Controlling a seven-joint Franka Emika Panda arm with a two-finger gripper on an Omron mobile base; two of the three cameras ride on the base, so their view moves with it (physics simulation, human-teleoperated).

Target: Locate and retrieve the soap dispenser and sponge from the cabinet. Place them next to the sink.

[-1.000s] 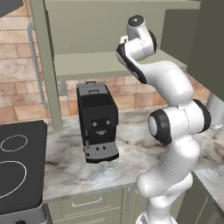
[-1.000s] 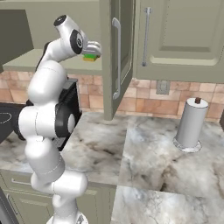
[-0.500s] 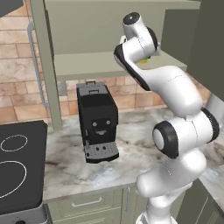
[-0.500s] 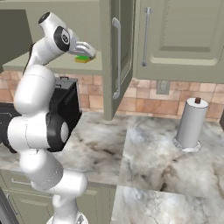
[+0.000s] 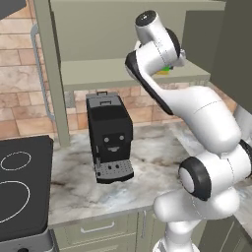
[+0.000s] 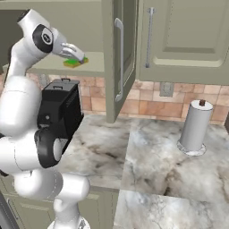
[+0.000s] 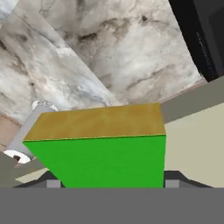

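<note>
Sage-green wall cabinet (image 6: 89, 67) stands open above the marbled stone counter (image 6: 147, 152) and boxy black coffee machine (image 5: 109, 138); the flat green sponge with a yellow face (image 6: 74, 62) is held at the shelf's front edge. The white arm's gripper (image 6: 74, 53) straddles it, jaws closed and gripping. Keep the grip closed, lift clear of the shelf lip, then back out past the door.
</note>
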